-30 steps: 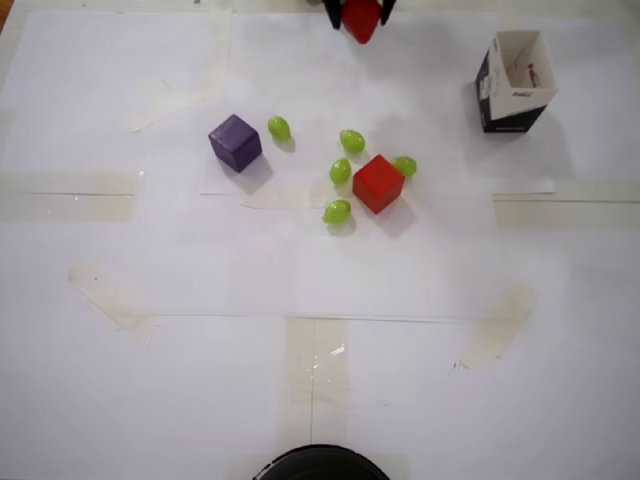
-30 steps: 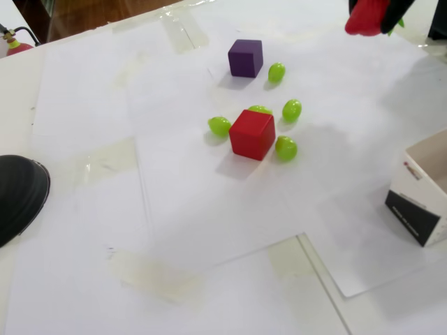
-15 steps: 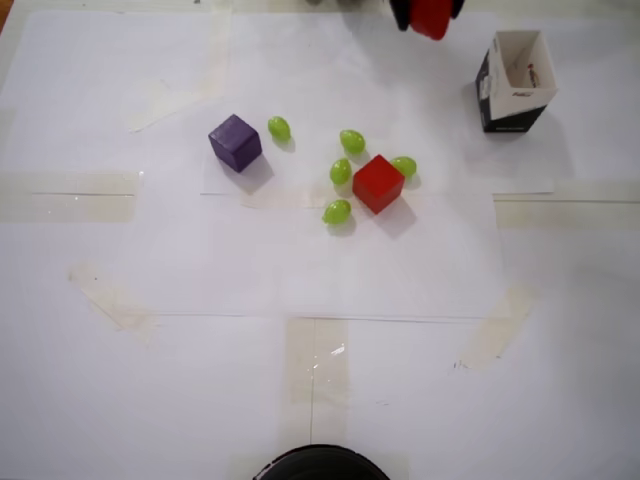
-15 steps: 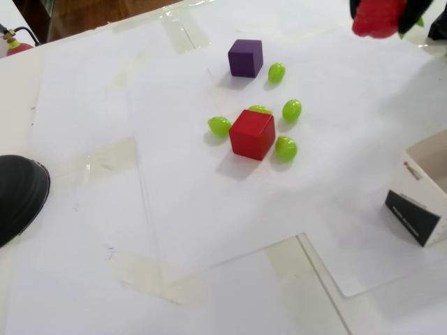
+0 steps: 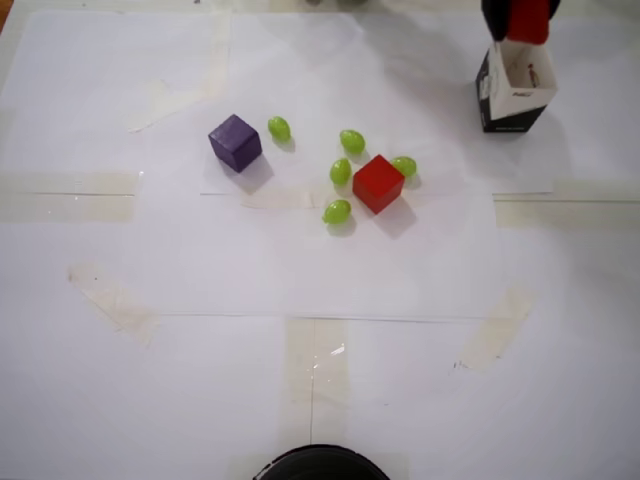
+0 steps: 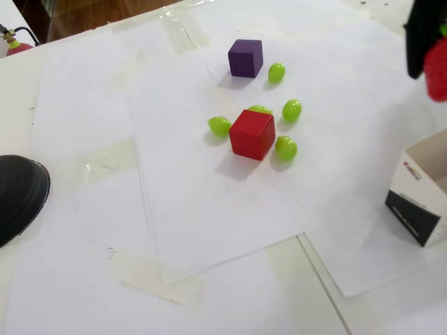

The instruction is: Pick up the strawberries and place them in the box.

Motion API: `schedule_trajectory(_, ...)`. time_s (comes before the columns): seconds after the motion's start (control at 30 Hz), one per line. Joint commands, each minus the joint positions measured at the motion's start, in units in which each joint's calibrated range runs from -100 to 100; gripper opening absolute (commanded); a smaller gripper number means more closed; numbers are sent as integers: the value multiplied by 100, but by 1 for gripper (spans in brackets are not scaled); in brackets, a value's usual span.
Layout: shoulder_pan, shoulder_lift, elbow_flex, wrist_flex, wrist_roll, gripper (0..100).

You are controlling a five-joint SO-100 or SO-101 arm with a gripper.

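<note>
The box (image 5: 512,112) stands at the top right in the overhead view, open-topped, white inside and black-and-white outside. It also shows at the right edge of the fixed view (image 6: 417,204). My black gripper (image 5: 520,28) hangs right above the box opening, mostly cut off by the frame edge. It appears shut on a red strawberry (image 5: 530,18). In the fixed view the gripper (image 6: 427,52) holds that strawberry (image 6: 437,70) above the box. I see no other strawberries on the table.
A purple cube (image 5: 235,141), a red cube (image 5: 378,183) and several green grapes (image 5: 340,171) lie mid-table on white paper. A black round base (image 5: 320,465) sits at the near edge. Tape strips hold the paper down.
</note>
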Motion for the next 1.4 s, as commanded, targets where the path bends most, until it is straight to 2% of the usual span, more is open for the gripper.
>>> schedule_trajectory(0.0, -215, 115, -399, -124, -39, 13)
schedule_trajectory(0.47, -355, 209, 19, -344, -78, 14)
schedule_trajectory(0.93, -340, 158, 755, -1210, -220, 25)
schedule_trajectory(1.27, -282, 72, 755, -1178, -166, 28)
schedule_trajectory(1.37, -274, -14, 719, -1145, -59, 32)
